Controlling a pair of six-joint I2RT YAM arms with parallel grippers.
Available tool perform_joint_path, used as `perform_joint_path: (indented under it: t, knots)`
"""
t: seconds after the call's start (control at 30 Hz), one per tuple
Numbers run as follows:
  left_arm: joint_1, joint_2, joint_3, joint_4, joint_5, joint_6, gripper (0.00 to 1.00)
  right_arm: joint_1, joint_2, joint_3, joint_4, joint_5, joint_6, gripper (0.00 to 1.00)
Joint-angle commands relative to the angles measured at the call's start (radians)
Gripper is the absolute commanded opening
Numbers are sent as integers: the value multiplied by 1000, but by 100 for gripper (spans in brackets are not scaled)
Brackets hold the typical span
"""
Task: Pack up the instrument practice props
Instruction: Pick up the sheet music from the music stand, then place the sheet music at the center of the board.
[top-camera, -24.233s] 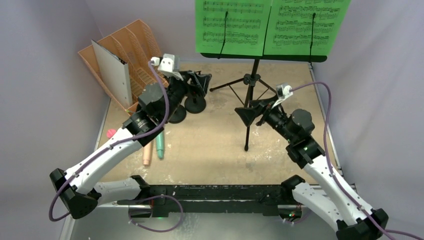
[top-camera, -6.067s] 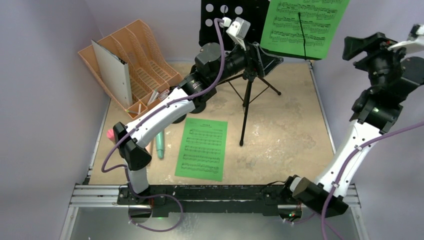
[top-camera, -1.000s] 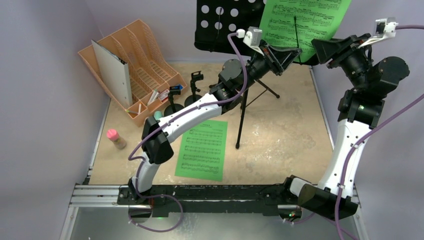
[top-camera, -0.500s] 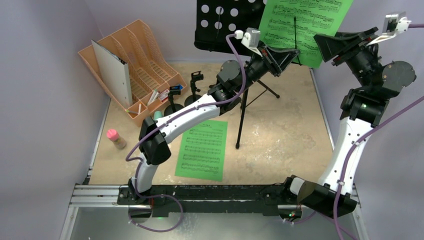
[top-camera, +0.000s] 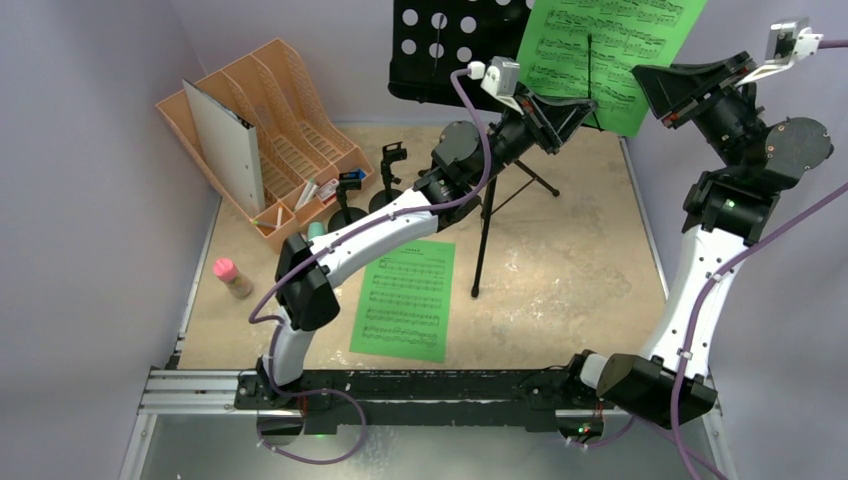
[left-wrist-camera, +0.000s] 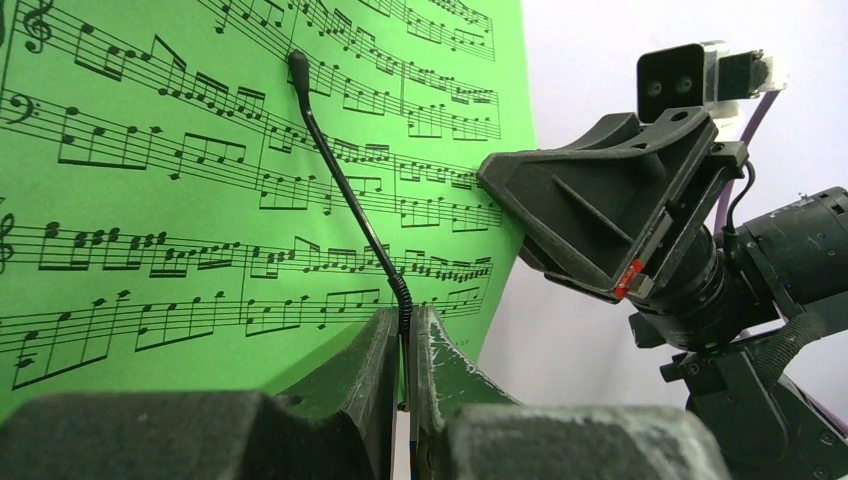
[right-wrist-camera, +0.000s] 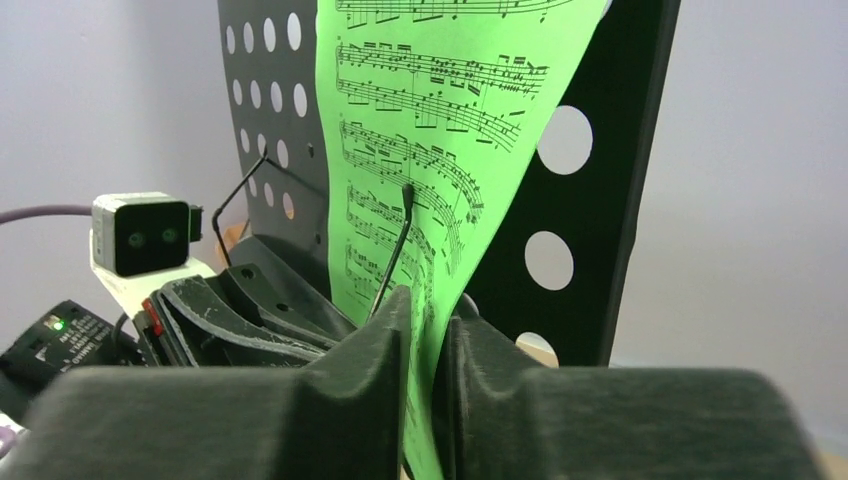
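From where I stand, the table (top-camera: 560, 290) fills most of the space. The black music stand (top-camera: 483, 225) is at its far middle, and its perforated desk (top-camera: 440, 45) is raised high. In the far left corner is the orange file rack (top-camera: 290, 110), with a grey binder (top-camera: 228, 145) leaning in it. One green sheet (top-camera: 610, 50) hangs on the right half of the desk, tilted. A second green page (top-camera: 405, 300) lies flat on the table, near the middle. The left gripper (left-wrist-camera: 404, 345) reaches up under the desk, its fingers pressed together on the thin black retainer wire (left-wrist-camera: 345, 190) that crosses the hanging sheet. The right gripper (right-wrist-camera: 428, 330) comes in from the right. Its jaws stand close on either side of that sheet's lower right edge, but I cannot tell whether they actually bite the paper. Between the rack and the stand are a short black clip pole (top-camera: 347, 200) and a second clip pole (top-camera: 392, 178), both upright and just beside each other. The pink-lidded jar (top-camera: 232, 277) stands by the left edge. A sliver of the teal microphone (top-camera: 315, 231) shows behind the left arm.
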Motion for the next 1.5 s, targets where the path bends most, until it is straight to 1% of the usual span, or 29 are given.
perform_joint_path:
  t: [0.0,0.03,0.07,0.1,0.27,0.43,0.6,0.77,0.8,1.0,1.07,1.1,1.13,1.2,1.27,1.47]
  knots:
    - [-1,-74,-15,33,-8,29,0,-9,1,62,34,-23,6,14]
    - [-2,-76,-18,34,-10,32,0,-12,2,73,19,-18,-6,10]
    - [-2,-78,-21,34,-14,35,0,-14,2,85,-4,-10,-21,3]
    - [-1,-80,-25,35,-17,38,0,-18,1,100,-30,0,-40,0]
    - [-1,-89,-38,37,-29,47,0,-40,10,193,-157,67,-127,0]
    - [-2,-96,-52,44,-38,51,0,-57,21,304,-289,163,-214,0]
    - [-1,-105,-71,53,-41,58,0,-58,17,371,-385,274,-281,0]
    - [-2,-123,-103,73,-41,64,0,-58,10,421,-407,317,-308,0]
    - [-1,-126,-108,74,-63,66,0,-58,10,439,-424,318,-311,0]
    - [-1,-140,-130,75,-75,75,3,-58,11,526,-474,367,-328,0]
    - [-1,-147,-139,75,-79,78,8,-58,10,546,-482,370,-329,0]
    - [0,-151,-146,76,-82,82,12,-58,11,553,-485,369,-329,0]
    - [0,-157,-155,77,-84,84,16,-58,9,561,-487,366,-328,0]
    - [0,-176,-175,80,-90,92,28,-58,8,572,-489,358,-323,0]
    - [0,-202,-203,85,-96,103,37,-58,5,581,-489,338,-314,0]
    - [0,-268,-270,98,-124,139,50,-58,-3,602,-491,322,-299,0]
